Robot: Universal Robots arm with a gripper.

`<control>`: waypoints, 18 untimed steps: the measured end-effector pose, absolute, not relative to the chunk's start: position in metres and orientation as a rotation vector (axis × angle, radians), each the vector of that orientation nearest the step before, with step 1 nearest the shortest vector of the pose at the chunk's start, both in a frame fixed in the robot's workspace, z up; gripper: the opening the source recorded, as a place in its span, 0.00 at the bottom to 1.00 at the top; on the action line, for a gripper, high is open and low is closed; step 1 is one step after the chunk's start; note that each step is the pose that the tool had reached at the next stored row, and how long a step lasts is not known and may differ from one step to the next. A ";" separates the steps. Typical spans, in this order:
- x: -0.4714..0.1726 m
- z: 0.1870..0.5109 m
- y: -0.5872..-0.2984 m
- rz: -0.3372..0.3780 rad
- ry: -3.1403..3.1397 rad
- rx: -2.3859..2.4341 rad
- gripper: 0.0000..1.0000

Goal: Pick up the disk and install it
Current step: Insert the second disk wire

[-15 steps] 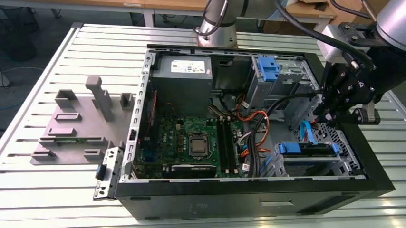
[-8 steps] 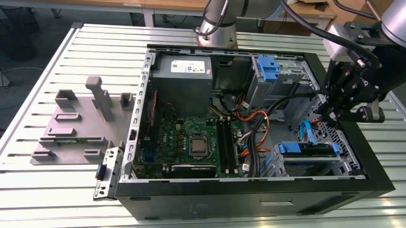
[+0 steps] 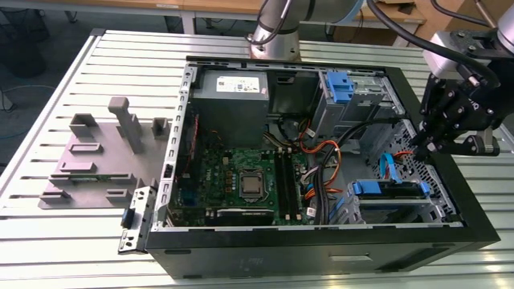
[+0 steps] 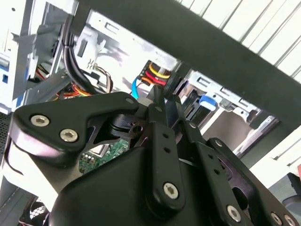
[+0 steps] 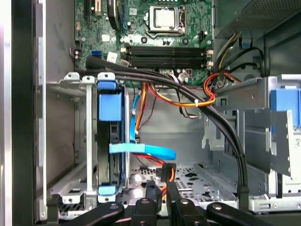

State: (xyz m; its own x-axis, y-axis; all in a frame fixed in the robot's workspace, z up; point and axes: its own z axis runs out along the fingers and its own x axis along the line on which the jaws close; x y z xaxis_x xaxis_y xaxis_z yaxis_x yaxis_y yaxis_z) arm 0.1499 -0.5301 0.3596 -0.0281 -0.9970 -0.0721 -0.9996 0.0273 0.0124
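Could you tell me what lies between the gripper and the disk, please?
In the first wrist view, a light blue flat cable crosses the stretch between the gripper and the disk, which sits in the drive cage.

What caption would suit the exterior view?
The gripper hangs above the open computer case, beside the drive cage holding the blue-bracketed disk.

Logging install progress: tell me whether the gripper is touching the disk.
Apart. In the first wrist view a metal cage rail and open space separate the gripper from the disk in its bay.
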 end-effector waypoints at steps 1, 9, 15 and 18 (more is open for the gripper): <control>0.152 0.360 -0.530 0.091 2.220 -2.160 0.24; 0.157 0.357 -0.530 0.088 2.223 -2.161 0.24; 0.158 0.356 -0.530 0.087 2.223 -2.162 0.24; 0.158 0.355 -0.530 0.087 2.223 -2.162 0.24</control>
State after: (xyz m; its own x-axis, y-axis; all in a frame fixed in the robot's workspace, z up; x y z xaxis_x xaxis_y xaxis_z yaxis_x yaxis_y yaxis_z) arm 0.1575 -0.5301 0.3555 -0.0282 -0.9973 -0.0675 -0.9995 0.0274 0.0125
